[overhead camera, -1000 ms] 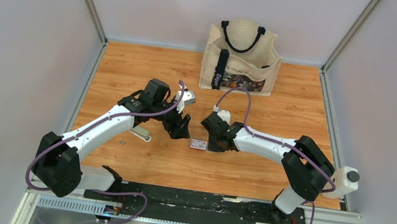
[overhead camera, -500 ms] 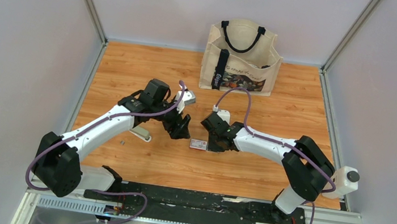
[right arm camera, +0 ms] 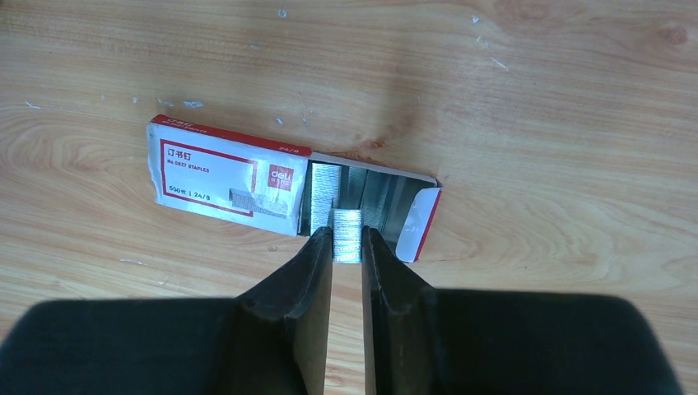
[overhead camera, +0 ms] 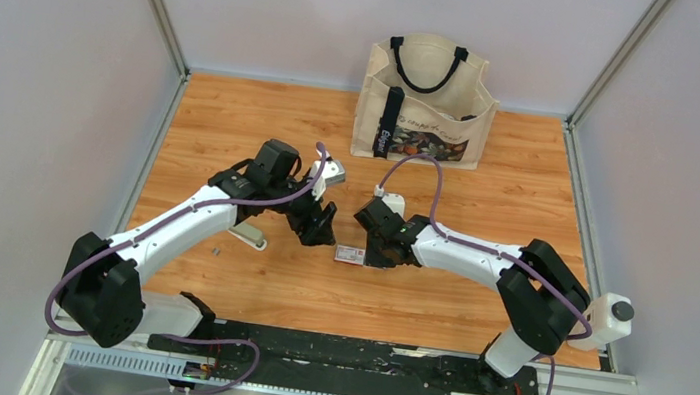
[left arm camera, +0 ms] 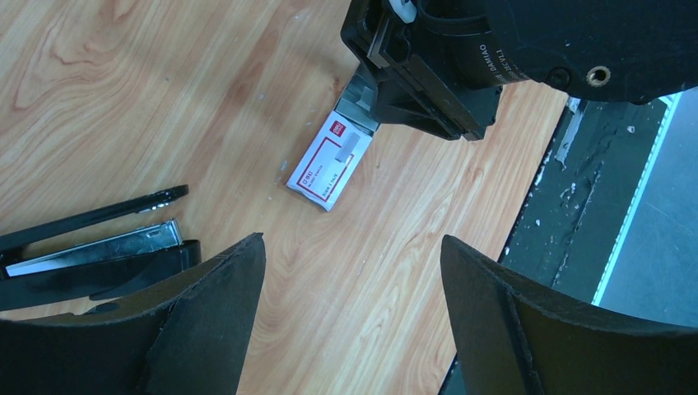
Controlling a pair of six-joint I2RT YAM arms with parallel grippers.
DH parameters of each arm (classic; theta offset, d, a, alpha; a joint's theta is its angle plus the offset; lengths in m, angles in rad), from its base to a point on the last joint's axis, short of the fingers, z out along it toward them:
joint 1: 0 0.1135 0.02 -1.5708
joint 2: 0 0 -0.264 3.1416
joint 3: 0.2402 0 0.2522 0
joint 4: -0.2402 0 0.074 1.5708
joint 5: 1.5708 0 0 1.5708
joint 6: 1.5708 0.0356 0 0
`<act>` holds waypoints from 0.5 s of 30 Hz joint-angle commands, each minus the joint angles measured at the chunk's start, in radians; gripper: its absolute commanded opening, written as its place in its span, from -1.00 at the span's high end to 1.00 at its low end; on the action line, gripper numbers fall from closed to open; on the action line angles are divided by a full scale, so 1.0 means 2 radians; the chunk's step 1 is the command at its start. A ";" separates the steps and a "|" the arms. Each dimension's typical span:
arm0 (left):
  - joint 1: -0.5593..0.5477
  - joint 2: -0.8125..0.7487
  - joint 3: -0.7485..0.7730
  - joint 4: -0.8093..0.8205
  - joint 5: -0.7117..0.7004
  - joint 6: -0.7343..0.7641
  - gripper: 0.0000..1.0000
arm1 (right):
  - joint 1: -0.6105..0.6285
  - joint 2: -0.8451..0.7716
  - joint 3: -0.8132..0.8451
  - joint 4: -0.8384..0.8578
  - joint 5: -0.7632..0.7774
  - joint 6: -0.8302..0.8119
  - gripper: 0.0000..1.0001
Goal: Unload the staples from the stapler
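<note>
The staples (right arm camera: pixel 346 220) are a short silvery strip pinched between my right gripper's (right arm camera: pixel 346 234) fingertips, at the open end of a small red-and-white staple box (right arm camera: pixel 222 177). The box's flap (right arm camera: pixel 418 226) is folded out, and more silvery strips lie inside. The stapler (left arm camera: pixel 99 247) lies hinged open at the left of the left wrist view, its metal magazine exposed. My left gripper (left arm camera: pixel 352 247) hovers open over bare wood between the stapler (overhead camera: pixel 248 235) and the box (overhead camera: pixel 350 254). My right gripper (overhead camera: pixel 377 254) is at the box's right end.
A canvas tote bag (overhead camera: pixel 425 101) stands at the back of the wooden table (overhead camera: pixel 473 313). A tiny grey bit (overhead camera: pixel 215 253) lies near the stapler. Metal-framed walls close in the table on three sides.
</note>
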 commanded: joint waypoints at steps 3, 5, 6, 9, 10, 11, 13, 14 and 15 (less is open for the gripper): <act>-0.002 -0.013 -0.001 0.004 0.009 0.010 -0.72 | 0.002 -0.002 0.007 0.010 0.011 -0.001 0.60; -0.002 -0.013 -0.001 0.003 0.009 0.010 -0.72 | 0.002 -0.003 0.006 0.010 0.013 -0.001 0.60; -0.002 -0.013 -0.001 0.002 0.009 0.011 -0.72 | 0.002 -0.003 0.006 0.009 0.012 -0.002 0.60; -0.002 -0.013 -0.001 0.003 0.009 0.010 -0.72 | 0.002 -0.004 0.006 0.008 0.013 -0.002 0.60; -0.002 -0.013 -0.001 0.003 0.009 0.011 -0.72 | 0.002 -0.004 0.006 0.009 0.012 -0.002 0.60; -0.002 -0.013 -0.001 0.002 0.009 0.011 -0.72 | 0.002 -0.004 0.006 0.009 0.013 -0.002 0.60; -0.002 -0.013 -0.001 0.003 0.008 0.010 -0.72 | 0.002 -0.003 0.005 0.009 0.014 -0.003 0.58; -0.002 -0.013 -0.001 0.002 0.009 0.011 -0.73 | 0.002 -0.003 0.003 0.009 0.014 -0.002 0.57; -0.002 -0.013 -0.001 0.002 0.009 0.011 -0.73 | 0.002 -0.003 0.002 0.009 0.014 -0.002 0.56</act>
